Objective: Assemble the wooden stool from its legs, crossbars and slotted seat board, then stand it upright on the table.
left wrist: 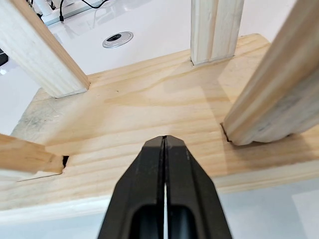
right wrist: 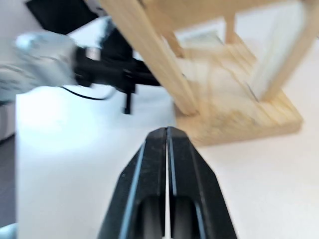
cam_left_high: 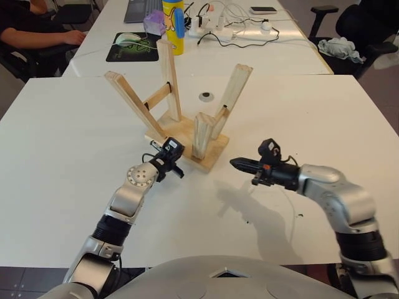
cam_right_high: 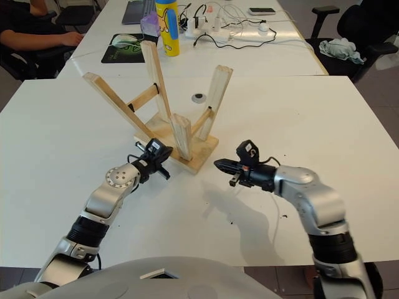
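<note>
**Two shut end effectors at the near side of an upturned stool**

Both arms come in from the near side of the seat board (cam_left_high: 216, 148), which serves as the landmark here. The left end effector (cam_left_high: 176, 163) has its fingers pressed together with nothing between them. Its tip sits at the board's near-left edge. In the left wrist view it (left wrist: 164, 144) points across the bare wood between the leg sockets, but I cannot tell whether it touches the board. The right end effector (cam_left_high: 237, 164) is also pressed together and empty. It lies to the near-right of the board, apart from it, pointing towards the board's near corner.

The stool is upside down. The seat board lies flat on the worktop (cam_left_high: 62, 156), and four legs rise from it and splay outward. The short-looking front leg (cam_left_high: 201, 134) stands at the board's near corner. The others (cam_left_high: 169, 78) lean away over the far side, and a crossbar (cam_left_high: 156, 96) joins the two at far left.

The assembly looks finished, so what remains is probably turning the stool over. The stool's long axis runs upward and away from both arms. The left arm is the nearer one, right at the board. The right arm has a gap to cross. Both would need to part their fingers before taking hold of a leg or an edge.

Beyond the board's far side, a round cable port (cam_left_high: 205, 96) is set into the worktop.
</note>
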